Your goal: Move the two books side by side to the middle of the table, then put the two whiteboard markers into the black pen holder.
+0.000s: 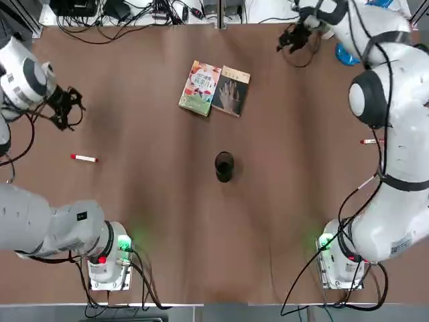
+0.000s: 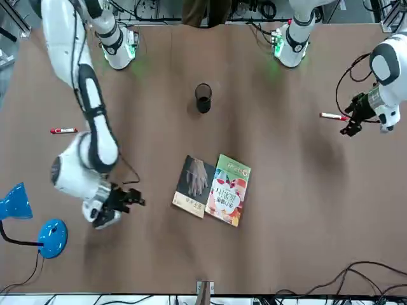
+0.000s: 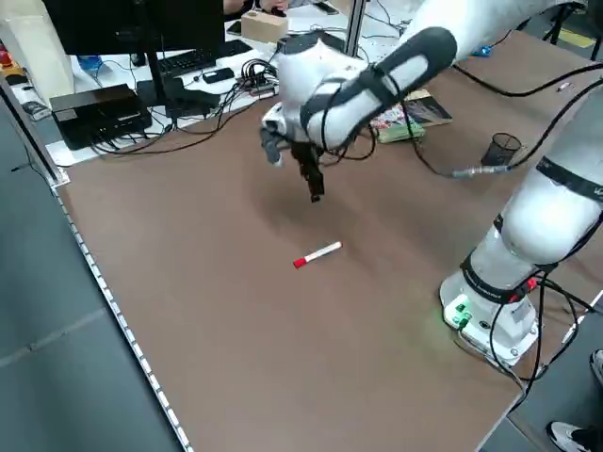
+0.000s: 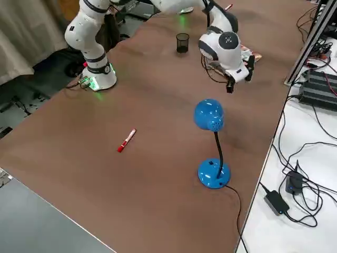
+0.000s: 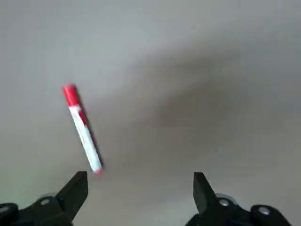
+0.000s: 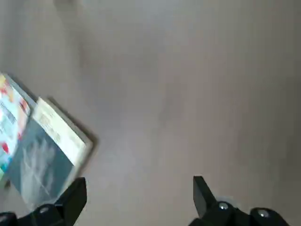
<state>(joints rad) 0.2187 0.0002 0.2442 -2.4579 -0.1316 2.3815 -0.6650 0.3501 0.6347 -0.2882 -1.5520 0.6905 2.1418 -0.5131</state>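
Books lie side by side, touching, on the far half of the table (image 1: pixel 134 221): the floral book (image 1: pixel 200 88) and the grey book (image 1: pixel 231 90). One marker (image 1: pixel 84 158) lies near the released left pincer (image 1: pixel 66 107); the other marker (image 1: pixel 368 141) lies at the right. The black pen holder (image 1: pixel 224 166) stands mid-table. The right pincer (image 1: pixel 293 38), also released, hovers beyond the books.

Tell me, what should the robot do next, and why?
Probably lower the open left gripper onto the near marker and pinch it. The books already lie side by side, the holder looks empty, and that marker lies just beside the gripper's fingers in the left wrist view. The other marker lies under the right arm.
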